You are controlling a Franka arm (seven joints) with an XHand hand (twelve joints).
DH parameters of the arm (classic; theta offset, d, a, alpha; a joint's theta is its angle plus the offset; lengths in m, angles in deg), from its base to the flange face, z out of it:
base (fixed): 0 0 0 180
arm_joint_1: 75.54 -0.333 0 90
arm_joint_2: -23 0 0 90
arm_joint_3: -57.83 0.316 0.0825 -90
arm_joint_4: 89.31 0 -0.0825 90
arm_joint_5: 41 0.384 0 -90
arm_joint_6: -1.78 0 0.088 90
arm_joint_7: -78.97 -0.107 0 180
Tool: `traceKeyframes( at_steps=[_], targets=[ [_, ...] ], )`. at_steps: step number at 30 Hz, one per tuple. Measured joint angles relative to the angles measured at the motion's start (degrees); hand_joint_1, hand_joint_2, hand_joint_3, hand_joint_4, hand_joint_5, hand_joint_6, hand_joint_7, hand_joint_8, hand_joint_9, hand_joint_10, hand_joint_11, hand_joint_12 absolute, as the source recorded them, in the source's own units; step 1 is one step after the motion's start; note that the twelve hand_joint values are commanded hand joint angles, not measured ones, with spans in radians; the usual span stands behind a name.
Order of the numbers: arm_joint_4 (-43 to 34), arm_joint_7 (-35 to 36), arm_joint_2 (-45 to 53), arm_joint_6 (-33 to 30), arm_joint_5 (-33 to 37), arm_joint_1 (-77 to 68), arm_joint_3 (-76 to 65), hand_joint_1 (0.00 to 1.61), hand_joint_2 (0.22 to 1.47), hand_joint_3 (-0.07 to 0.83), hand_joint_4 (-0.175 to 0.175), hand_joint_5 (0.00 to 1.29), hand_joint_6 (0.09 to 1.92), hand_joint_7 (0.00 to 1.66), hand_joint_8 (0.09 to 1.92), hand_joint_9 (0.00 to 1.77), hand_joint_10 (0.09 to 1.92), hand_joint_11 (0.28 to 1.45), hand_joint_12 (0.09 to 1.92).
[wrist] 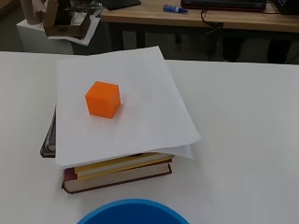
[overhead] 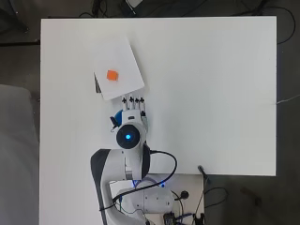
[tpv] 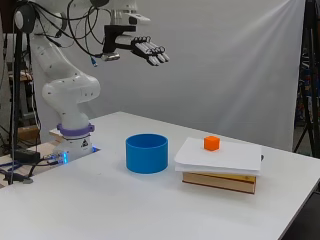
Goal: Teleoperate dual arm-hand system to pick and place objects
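An orange cube (overhead: 112, 75) (tpv: 212, 143) (wrist: 103, 99) rests on white paper sheets (overhead: 118, 68) (tpv: 220, 156) (wrist: 121, 107) laid over a stack of books (tpv: 220, 182) (wrist: 117, 170). A blue round cup (tpv: 146, 153) (wrist: 132, 212) stands on the table on the arm's side of the books; from overhead the arm hides most of it (overhead: 116, 117). The hand (overhead: 133, 105) (tpv: 145, 50) hangs high above the cup, fingers straight and pointing toward the books, holding nothing.
The white table (overhead: 211, 93) (tpv: 100, 210) stretches wide to the right of the books. Cables and the arm's base (overhead: 140, 197) lie at the near edge. In the wrist view a wooden desk (wrist: 196, 16) stands in the room beyond the table.
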Motion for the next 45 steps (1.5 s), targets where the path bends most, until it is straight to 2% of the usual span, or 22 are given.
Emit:
traceKeyframes(
  at_steps=[4, 8, 13, 15, 16, 19, 26, 29, 32, 36, 41, 45],
  targets=[
    [-0.5, -3.0, 0.7, 1.0, 1.1, -0.5, 5.4, 0.19, 1.09, 0.01, 0.086, 0.38, 0.09, 0.4, 0.09, 0.52, 0.09, 0.48, 0.09],
    [-2.2, -5.3, 6.4, 0.5, 2.0, -0.4, 8.2, 0.19, 1.11, 0.012, 0.095, 0.38, 0.09, 0.4, 0.09, 0.52, 0.09, 0.48, 0.09],
    [-4.5, -7.8, 17.2, -5.5, 3.3, 0.0, 9.0, 0.23, 1.1, 0.002, 0.096, 0.4, 0.09, 0.41, 0.09, 0.53, 0.09, 0.5, 0.09],
    [-5.7, -8.2, 21.6, -8.6, 3.7, 0.1, 9.1, 0.24, 1.09, -0.001, 0.091, 0.36, 0.09, 0.39, 0.09, 0.53, 0.09, 0.5, 0.09],
    [-6.1, -8.7, 23.5, -10.5, 3.8, 0.1, 9.2, 0.24, 1.09, -0.004, 0.087, 0.33, 0.09, 0.38, 0.09, 0.53, 0.09, 0.51, 0.09],
    [-4.8, -8.9, 26.7, -19.3, 4.7, 0.0, 9.5, 0.27, 1.09, -0.001, 0.077, 0.33, 0.09, 0.43, 0.09, 0.58, 0.09, 0.55, 0.09],
    [7.1, -2.6, 28.3, -46.0, 7.5, -0.3, 9.9, 0.31, 1.06, -0.011, 0.057, 0.34, 0.09, 0.41, 0.09, 0.58, 0.09, 0.56, 0.09],
    [11.3, 1.7, 29.8, -52.3, 9.3, -0.6, 10.2, 0.34, 1.05, -0.011, 0.049, 0.35, 0.09, 0.41, 0.09, 0.56, 0.09, 0.55, 0.09],
    [13.4, 4.8, 31.7, -52.4, 11.0, -0.7, 10.4, 0.35, 1.04, -0.009, 0.025, 0.3, 0.09, 0.37, 0.09, 0.52, 0.09, 0.54, 0.09],
    [10.2, 5.6, 36.3, -50.0, 11.1, -1.0, 10.8, 0.28, 1.04, -0.005, 0.006, 0.25, 0.09, 0.32, 0.09, 0.47, 0.09, 0.52, 0.09],
    [9.1, 7.5, 38.4, -50.0, 10.7, -1.3, 11.9, 0.27, 1.05, 0.001, 0.001, 0.28, 0.09, 0.33, 0.09, 0.47, 0.09, 0.51, 0.09],
    [6.9, 4.5, 40.2, -48.0, 9.2, -1.2, 11.3, 0.28, 1.07, 0.009, 0.003, 0.32, 0.09, 0.34, 0.09, 0.48, 0.09, 0.51, 0.09]
  ],
)
